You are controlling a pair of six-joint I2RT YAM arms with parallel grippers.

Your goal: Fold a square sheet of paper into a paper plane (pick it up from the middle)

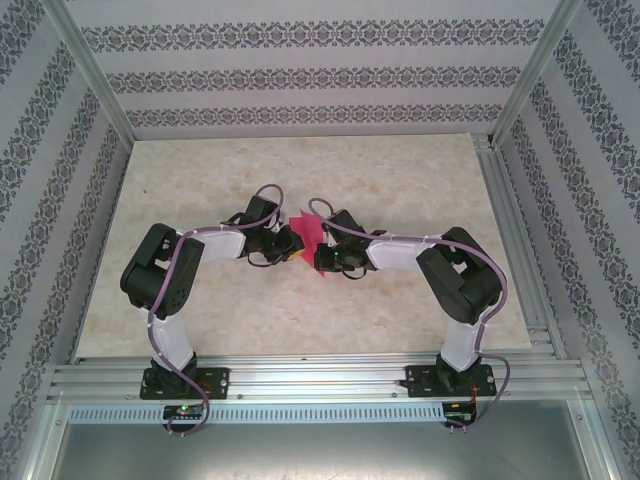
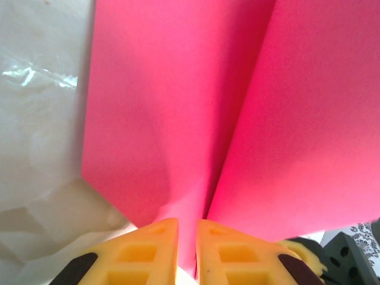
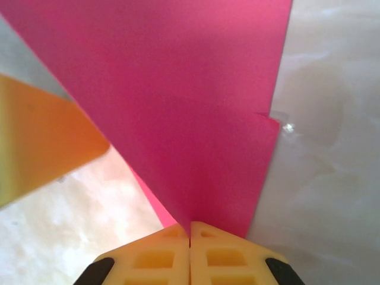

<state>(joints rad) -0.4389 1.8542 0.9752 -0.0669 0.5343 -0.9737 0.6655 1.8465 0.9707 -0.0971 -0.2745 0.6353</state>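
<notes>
Left fingers (image 2: 148, 252): you see them nearly closed, pinching the sheet of paper (image 2: 166, 107).
Right fingers (image 3: 228, 255): pressed shut, gripping the same sheet.
Counter (image 1: 200, 180): pale marble, below.

Magenta-pink sheet of paper (image 1: 308, 235), plain and smooth, folded along a sharp centre crease, two flaps spreading in a V, raised at mid-frame in the top view

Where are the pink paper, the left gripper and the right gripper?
pink paper (image 2: 160, 113), left wrist view, flat left panel.
left gripper (image 2: 187, 228), left wrist view, midway between its fingertips.
right gripper (image 3: 190, 227), right wrist view, where its fingertips meet.
</notes>
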